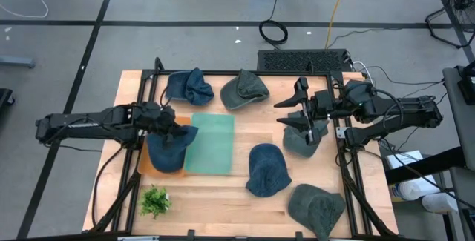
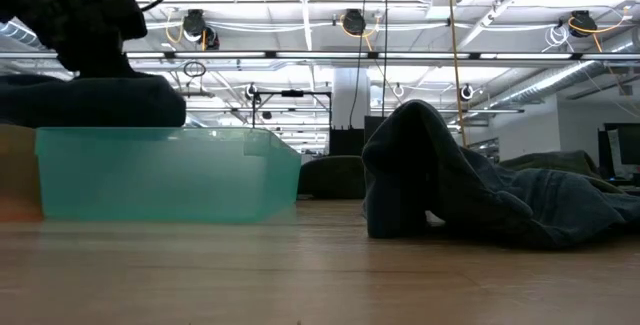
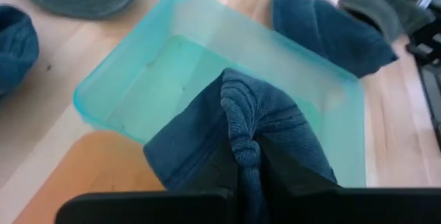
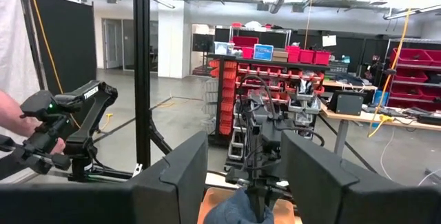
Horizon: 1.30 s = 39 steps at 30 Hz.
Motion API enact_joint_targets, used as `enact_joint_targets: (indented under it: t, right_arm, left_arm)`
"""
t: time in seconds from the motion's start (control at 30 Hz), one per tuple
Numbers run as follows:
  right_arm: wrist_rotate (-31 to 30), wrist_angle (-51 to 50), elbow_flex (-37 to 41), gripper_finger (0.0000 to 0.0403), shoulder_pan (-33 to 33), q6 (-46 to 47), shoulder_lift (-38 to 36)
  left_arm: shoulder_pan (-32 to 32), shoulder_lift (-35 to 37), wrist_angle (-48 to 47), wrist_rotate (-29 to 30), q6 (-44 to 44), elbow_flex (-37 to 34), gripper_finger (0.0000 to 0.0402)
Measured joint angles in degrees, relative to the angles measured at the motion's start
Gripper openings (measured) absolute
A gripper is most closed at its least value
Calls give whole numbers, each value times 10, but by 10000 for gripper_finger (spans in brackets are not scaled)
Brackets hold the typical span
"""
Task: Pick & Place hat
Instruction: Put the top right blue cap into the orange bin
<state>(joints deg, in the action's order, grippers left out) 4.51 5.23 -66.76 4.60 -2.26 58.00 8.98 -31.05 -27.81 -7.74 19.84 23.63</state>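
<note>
One blue ribbed knit hat hangs pinched in the closed left gripper above the orange plastic bin. The right gripper, well to that bin's right, stands half-open and empty.

Wooden table with hats, teal bin, plant

A: Grey floor around the wooden table, dark tape lines crossing it, a coiled black cable and a yellow cord trailing off.

B: Bright ceiling strip lights on white trusses. Across the room, shelving with red bins, a black curtain, a desk at the side.
</note>
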Motion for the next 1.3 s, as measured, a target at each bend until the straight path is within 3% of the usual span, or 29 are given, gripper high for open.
enact_joint_targets:
  t: [0.17, 0.4, 0.63, 0.77, 0.87, 1.07, 1.3]
  right_arm:
    - [0, -13, 0, 171, 0, 0, -2]
    - [0, -18, 0, 171, 0, 0, -4]
    - [0, -19, 0, 171, 0, 0, -4]
    - [0, -19, 0, 171, 0, 0, -4]
    - [0, -19, 0, 171, 0, 0, -4]
    - [0, -19, 0, 171, 0, 0, -4]
    - [2, -19, 0, 171, 0, 0, -4]
  left_arm:
    - [0, 28, 17, 11, -8, -10, 23]
    - [0, 67, -57, 134, 63, -10, 29]
    - [0, 68, -66, 138, 145, -10, 169]
    - [0, 68, -73, 111, 170, -10, 252]
    - [0, 68, -82, 110, 195, -9, 298]
    - [0, 67, -145, 121, 221, 4, 340]
    - [0, 67, -214, 185, 201, 87, 346]
